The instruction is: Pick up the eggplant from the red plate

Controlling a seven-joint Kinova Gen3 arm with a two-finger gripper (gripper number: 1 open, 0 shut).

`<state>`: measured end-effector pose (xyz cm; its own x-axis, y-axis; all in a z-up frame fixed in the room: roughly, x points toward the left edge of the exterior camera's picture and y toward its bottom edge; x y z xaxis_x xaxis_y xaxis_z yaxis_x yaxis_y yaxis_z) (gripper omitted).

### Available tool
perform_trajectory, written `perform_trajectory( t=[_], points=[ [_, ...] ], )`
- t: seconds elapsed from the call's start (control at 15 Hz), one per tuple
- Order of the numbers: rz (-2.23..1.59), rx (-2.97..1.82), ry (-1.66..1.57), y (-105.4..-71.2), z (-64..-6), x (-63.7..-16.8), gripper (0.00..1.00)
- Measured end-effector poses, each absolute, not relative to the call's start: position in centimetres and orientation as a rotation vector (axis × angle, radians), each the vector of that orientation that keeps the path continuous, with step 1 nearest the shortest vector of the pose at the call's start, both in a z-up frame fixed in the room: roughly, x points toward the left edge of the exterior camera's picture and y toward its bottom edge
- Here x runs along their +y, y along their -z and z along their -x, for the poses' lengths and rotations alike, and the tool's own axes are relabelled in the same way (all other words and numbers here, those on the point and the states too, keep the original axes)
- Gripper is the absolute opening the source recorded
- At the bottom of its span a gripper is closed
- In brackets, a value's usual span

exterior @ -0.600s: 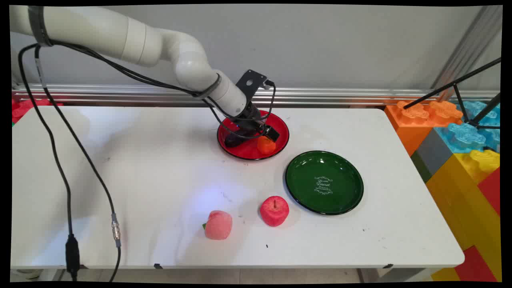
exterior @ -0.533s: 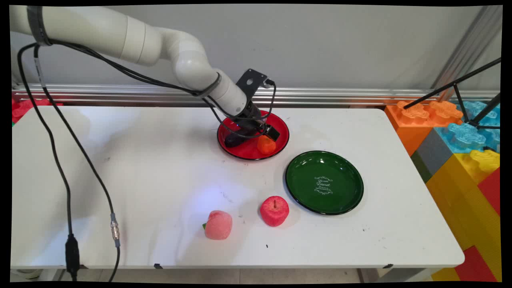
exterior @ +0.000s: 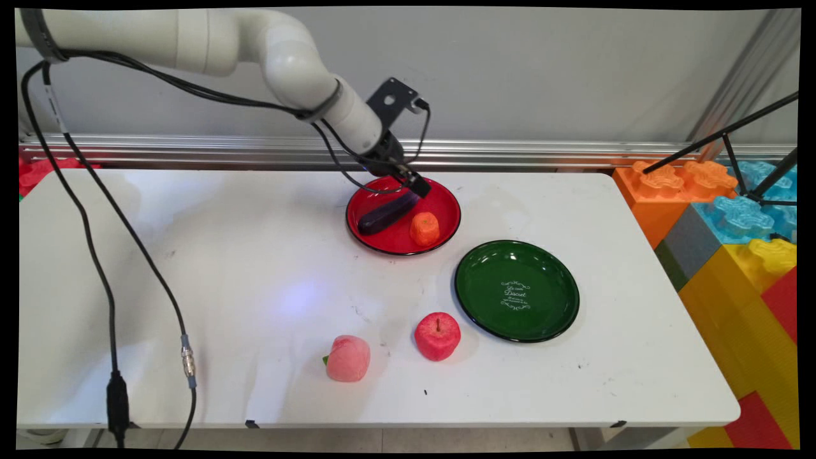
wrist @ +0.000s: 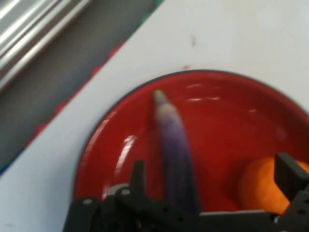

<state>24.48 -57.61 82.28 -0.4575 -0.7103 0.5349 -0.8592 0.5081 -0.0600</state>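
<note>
gripper point(exterior: 414, 187): over the far side of the red plate, just above the eggplant's far end; fingers point(wrist: 139, 175) spread wide with nothing between them
eggplant point(exterior: 387, 213): dark purple, lying in the red plate below the gripper; in the hand view it runs up between the two fingers
orange point(exterior: 424, 229): in the same plate, at 4 o'clock from the eggplant, close beside it
red plate point(exterior: 359, 231): far middle of the table point(exterior: 255, 287)
green plate point(exterior: 516, 291): at 4 o'clock from the red plate, near it
apple point(exterior: 437, 336): just left of the green plate
peach point(exterior: 348, 358): at 8 o'clock from the apple, near the table's front
</note>
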Motion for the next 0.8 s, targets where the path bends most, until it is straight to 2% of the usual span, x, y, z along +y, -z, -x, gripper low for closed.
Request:
perform_trajectory(
  t=[0.4,0.8],
  points=[
    [-1.265,-2.385,-0.433,-81.7,-28.0,-58.3,1.00],
    [-1.216,-2.430,-0.336,-78.8,-30.0,-58.5,1.00]
  ],
)
